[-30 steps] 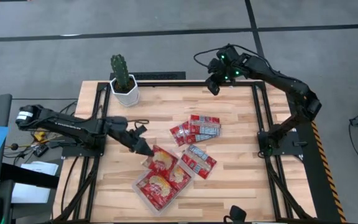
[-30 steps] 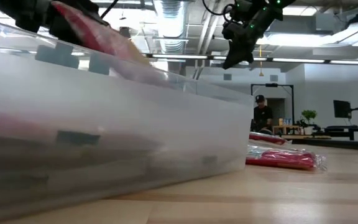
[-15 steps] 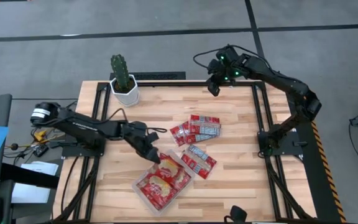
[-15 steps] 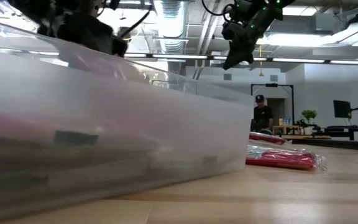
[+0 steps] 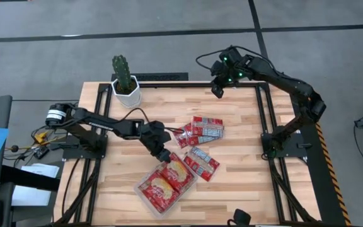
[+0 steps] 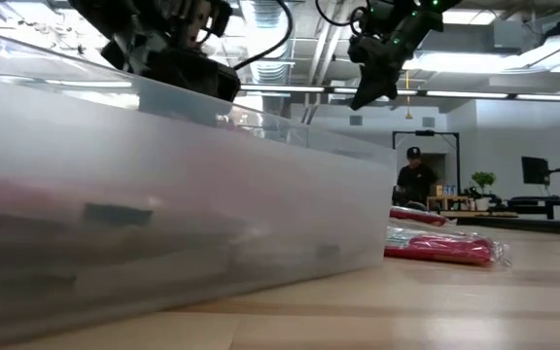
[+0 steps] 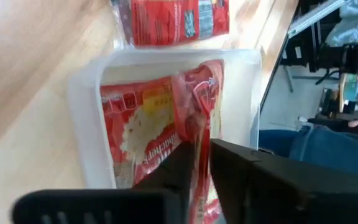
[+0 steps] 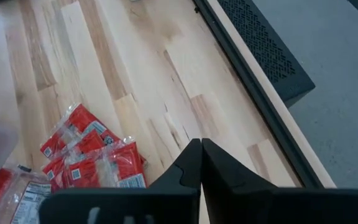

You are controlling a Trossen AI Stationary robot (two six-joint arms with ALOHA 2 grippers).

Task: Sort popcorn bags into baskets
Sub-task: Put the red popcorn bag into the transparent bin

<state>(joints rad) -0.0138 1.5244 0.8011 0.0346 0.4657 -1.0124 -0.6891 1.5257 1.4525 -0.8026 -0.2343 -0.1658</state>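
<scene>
The clear tray [image 5: 138, 188] sits near the table's near edge and holds several red popcorn bags [image 5: 159, 189], picture side up. My left gripper [image 5: 164, 156] is over the tray's far corner, shut on one more red bag [image 7: 194, 102]. In the low view it hangs above the tray's cloudy wall [image 6: 163, 214]. Loose bags lie flat on the table in a cluster [image 5: 198, 129] and a pair [image 5: 200, 162] right of the tray. My right gripper [image 5: 217, 90] is shut and raised over the table's far edge, touching nothing. My left gripper pinches the red bag by one narrow edge [image 7: 201, 140] between its two fingers [image 7: 241, 168]. It comes from above, slanting from the table's left. The bag stands on edge and tilted inside the tray, its far end down against the bags lying there.
A white pot with a cactus [image 5: 125, 85] stands at the table's far left corner. Black frame rails run along the left and right sides of the table. Bare wood lies between the cactus and the loose bags. A person [image 6: 414, 175] stands far off in the room.
My left gripper has moved toward the table's right and near edge, from beside the tray to over its far corner. It has lowered, and the bag it carries has dropped behind the tray's wall.
</scene>
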